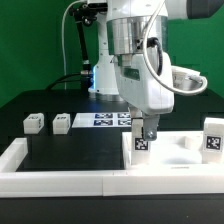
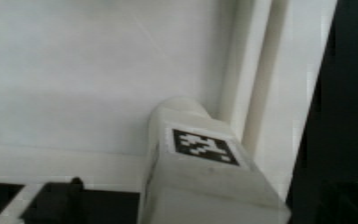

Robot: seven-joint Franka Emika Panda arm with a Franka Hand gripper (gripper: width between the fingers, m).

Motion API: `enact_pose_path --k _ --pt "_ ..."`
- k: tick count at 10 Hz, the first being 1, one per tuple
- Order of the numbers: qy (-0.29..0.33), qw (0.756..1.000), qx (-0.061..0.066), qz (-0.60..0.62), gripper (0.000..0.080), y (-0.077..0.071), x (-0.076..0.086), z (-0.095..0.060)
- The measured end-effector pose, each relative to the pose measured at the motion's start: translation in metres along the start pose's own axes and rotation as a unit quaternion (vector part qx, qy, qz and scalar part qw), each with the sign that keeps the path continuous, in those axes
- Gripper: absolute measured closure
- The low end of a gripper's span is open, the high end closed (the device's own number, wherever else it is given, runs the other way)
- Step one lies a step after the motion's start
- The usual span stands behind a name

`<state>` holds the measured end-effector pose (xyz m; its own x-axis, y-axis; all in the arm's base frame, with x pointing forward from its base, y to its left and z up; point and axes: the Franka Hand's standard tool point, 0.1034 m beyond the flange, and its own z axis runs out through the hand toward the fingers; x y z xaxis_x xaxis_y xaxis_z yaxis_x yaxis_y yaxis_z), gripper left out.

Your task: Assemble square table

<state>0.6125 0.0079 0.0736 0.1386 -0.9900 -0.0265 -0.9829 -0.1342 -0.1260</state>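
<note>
- Hand (image 1: 147, 128): points straight down on the arm (image 1: 135, 60), low over the near corner of the table top on the exterior view's left.
- Hand state: spread open and gripping nothing. In the wrist view one finger (image 2: 30, 203) stands clear of the leg, with a dark gap between them. The other finger shows dark at the lower right edge there.
- Table top (image 1: 178, 152): a flat white slab lying on the black table (image 1: 60, 150), below the hand and reaching away from it toward the exterior view's right. In the wrist view its plain white face (image 2: 87, 90) fills the area behind the leg.
- Leg (image 1: 141, 143): a short white block standing upright directly under the hand at the slab's corner, with its black-and-white tag facing the exterior camera. The wrist view shows the tagged face (image 2: 202, 148) close between the finger positions. Whether it is seated in a hole cannot be told.
- Second leg (image 1: 212, 136): upright at the slab's far side, well apart from the hand toward the exterior view's right, tag visible.
- Loose legs: one (image 1: 34, 122) and another (image 1: 62, 122) sit side by side on the black table, well apart from the hand toward the exterior view's left.
- Marker board (image 1: 108, 118): lies flat behind the hand, between it and the loose legs.
- Rail (image 1: 60, 182): a long white border in front of the hand, along the near edge.
</note>
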Motion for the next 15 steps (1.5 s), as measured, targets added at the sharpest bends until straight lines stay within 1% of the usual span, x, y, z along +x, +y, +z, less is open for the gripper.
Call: enact_pose_path --k 3,4,5,6,7,9,15 --pt "0.000 1.000 0.000 0.000 0.0150 0.000 0.000 0.000" --pt "0.000 1.000 0.008 0.009 0.0150 0.005 -0.003 -0.002" --pt "-0.003 1.000 0.017 0.024 0.0150 0.016 -0.009 -0.008" --pt "-0.014 0.999 0.017 0.036 0.0150 0.029 -0.018 -0.016" --pt "-0.020 0.999 0.019 0.041 0.0150 0.036 -0.021 -0.022" --pt "-0.024 0.998 0.030 0.048 0.0150 0.049 -0.022 -0.030" --pt "-0.023 0.998 0.028 0.047 0.0150 0.050 -0.022 -0.027"
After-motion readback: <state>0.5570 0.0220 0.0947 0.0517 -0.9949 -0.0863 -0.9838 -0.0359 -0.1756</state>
